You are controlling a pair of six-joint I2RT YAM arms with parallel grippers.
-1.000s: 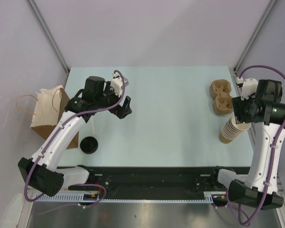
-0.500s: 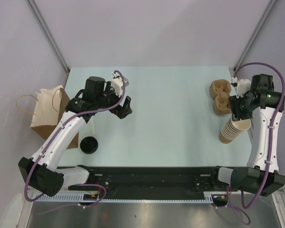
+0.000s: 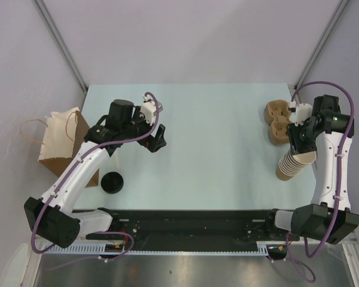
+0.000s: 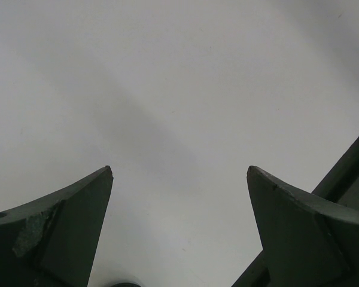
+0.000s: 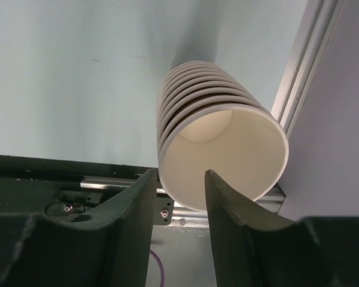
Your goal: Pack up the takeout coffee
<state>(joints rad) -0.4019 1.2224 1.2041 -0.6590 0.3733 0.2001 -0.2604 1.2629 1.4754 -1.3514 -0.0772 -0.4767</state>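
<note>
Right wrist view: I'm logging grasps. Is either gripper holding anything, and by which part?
Nothing is held. The right gripper is closing on the top rim of the cup stack, not yet pinching it. The left gripper is open and empty.

Just beneath the left gripper (image 4: 179,173), a dark round sliver (image 4: 123,284) is cut off by the picture's bottom edge; we cannot identify it. The fingers of the right gripper (image 5: 180,173) cover the near rim of the cup stack (image 5: 227,137), whose base we cannot see.

bag (image 3: 57,140) left | coffee (image 3: 113,182) before it | carrier (image 3: 278,121) right | stack (image 3: 291,162) before it
</note>
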